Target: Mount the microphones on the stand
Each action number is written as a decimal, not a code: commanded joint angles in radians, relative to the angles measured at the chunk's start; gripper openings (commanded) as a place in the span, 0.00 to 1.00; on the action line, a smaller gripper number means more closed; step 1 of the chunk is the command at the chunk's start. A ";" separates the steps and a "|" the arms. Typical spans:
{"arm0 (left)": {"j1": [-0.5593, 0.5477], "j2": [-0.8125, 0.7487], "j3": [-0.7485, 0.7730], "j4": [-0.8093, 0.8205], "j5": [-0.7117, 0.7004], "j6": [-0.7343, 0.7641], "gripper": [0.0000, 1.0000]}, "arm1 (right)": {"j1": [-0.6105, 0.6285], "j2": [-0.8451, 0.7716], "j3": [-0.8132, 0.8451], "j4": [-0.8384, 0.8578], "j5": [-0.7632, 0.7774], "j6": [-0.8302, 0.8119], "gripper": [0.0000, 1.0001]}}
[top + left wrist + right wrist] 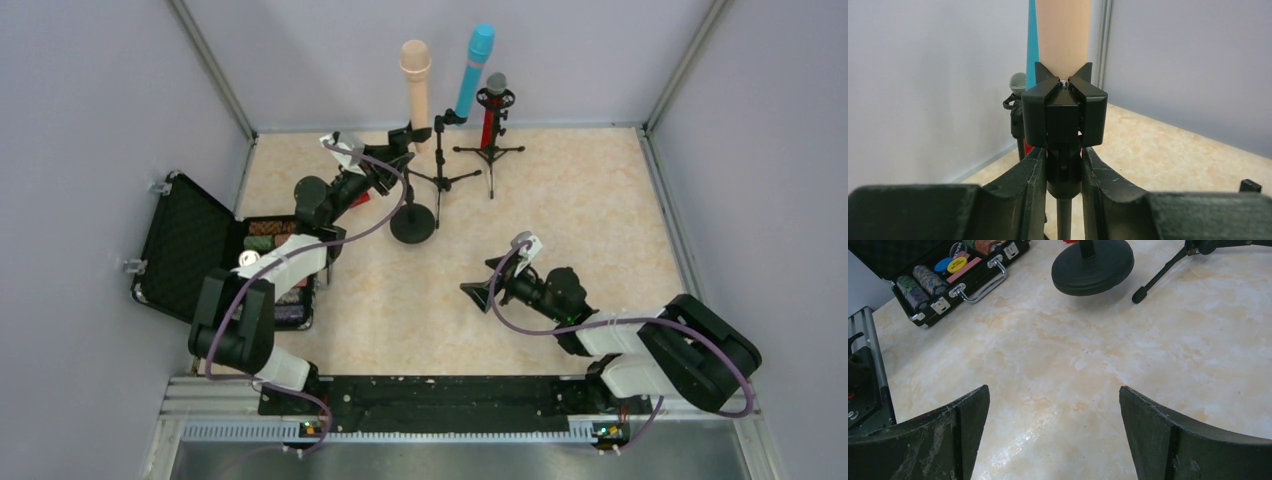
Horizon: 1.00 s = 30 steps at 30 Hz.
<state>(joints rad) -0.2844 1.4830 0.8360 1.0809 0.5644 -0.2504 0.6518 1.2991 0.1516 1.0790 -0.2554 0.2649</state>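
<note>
Peach-pink microphone (1063,35) stands in the black clip (1064,107); we see the left gripper (1064,156) clamped on that clip, the right gripper (1054,392) spread wide, empty.

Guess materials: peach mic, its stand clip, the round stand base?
Peach microphone: smooth matte plastic, probably; even colour, no glare. Stand clip: black moulded plastic, crisp edges, faint sheen. Round base: matte black, perhaps cast metal or coated; look leaves it open.
</note>
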 commanded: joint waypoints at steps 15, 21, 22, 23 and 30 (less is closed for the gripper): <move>0.033 0.159 0.008 0.403 0.057 0.069 0.00 | -0.012 -0.009 0.030 0.006 -0.010 -0.014 0.98; 0.039 0.182 -0.018 0.440 0.051 0.045 0.00 | -0.011 -0.018 0.024 0.000 -0.009 -0.014 0.98; 0.040 0.184 -0.021 0.440 0.052 0.044 0.00 | -0.011 -0.020 0.023 -0.001 -0.008 -0.014 0.98; 0.041 0.184 -0.025 0.439 0.054 0.042 0.00 | -0.011 -0.021 0.022 -0.002 -0.008 -0.014 0.98; 0.048 0.193 -0.047 0.439 0.040 0.042 0.00 | -0.010 -0.029 0.022 -0.012 -0.006 -0.012 0.98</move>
<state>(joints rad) -0.2443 1.6890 0.7921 1.3685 0.6159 -0.2005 0.6510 1.2957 0.1520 1.0462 -0.2558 0.2619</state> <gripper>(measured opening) 0.306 0.979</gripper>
